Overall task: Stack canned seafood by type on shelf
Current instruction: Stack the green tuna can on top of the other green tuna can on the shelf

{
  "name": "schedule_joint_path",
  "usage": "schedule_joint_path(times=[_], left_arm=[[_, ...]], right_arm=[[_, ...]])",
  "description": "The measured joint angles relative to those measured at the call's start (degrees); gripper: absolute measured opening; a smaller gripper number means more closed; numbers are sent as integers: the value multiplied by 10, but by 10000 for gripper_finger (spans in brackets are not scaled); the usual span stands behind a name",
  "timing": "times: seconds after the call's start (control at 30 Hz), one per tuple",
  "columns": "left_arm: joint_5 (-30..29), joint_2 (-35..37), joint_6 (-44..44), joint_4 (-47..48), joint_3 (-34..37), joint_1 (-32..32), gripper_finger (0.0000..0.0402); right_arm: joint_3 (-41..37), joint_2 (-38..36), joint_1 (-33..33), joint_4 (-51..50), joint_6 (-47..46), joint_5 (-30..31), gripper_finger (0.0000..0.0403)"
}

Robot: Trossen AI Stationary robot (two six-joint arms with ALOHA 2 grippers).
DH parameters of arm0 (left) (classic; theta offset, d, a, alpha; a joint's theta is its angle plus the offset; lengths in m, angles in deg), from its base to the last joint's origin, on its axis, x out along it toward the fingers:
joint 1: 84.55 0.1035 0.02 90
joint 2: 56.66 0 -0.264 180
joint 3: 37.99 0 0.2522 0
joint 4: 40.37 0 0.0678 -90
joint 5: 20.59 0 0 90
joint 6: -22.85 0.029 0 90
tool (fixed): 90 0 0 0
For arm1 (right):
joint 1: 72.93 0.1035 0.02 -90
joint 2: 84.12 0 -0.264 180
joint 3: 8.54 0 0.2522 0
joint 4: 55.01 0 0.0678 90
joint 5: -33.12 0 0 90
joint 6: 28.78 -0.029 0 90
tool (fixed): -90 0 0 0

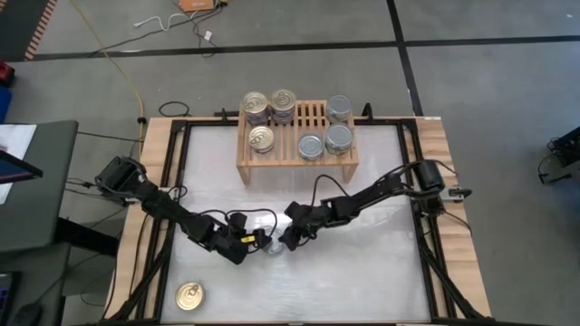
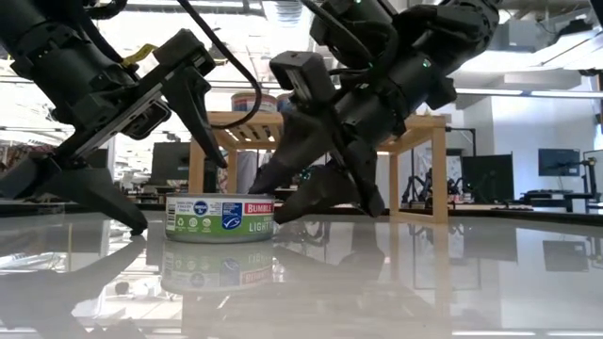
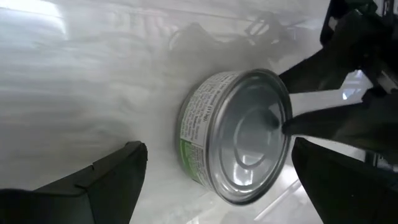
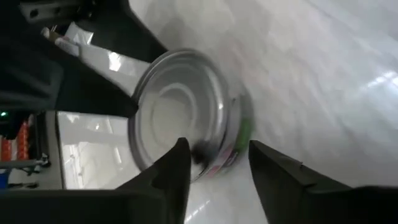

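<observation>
meanwhile, both grippers are meeting at a silver can [image 1: 273, 246] sitting mid-table: left gripper [image 1: 257, 241] is standing spread wide around it, right gripper [image 1: 285, 241] is hovering parted beside it, below the shelf [image 1: 294, 163].

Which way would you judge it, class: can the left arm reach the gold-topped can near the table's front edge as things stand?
Probably yes. The gold-topped can lies alone on the left arm's side of the table, with nothing around it. The left gripper is open and empty, beside a silver can.
</observation>
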Motion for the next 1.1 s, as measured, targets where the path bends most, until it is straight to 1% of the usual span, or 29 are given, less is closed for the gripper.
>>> schedule_joint_path(times=[0.17, 0.23, 0.43, 0.7, 0.87, 1.0, 1.1], left_arm=[[0, 0, 7, -9, 0, 0, 383], [0, 0, 4, -9, 0, 0, 383], [0, 0, -3, -13, 0, 0, 383], [-5, 0, -27, -59, 0, -27, 383], [-8, 0, -46, -58, 0, -34, 383], [-36, 0, -41, -59, 0, -34, 382], [-41, 0, -42, -59, 0, -34, 375]], right_arm=[[0, 0, -2, -1, 6, 6, 142], [0, 0, -1, 1, 7, 17, 122], [0, 0, -2, 3, 7, 22, 80], [0, -1, -2, -1, 7, 25, 57], [0, -2, -2, -1, 7, 32, 45], [0, -2, -2, -1, 7, 32, 36], [0, -2, -2, -2, 7, 32, 31]])
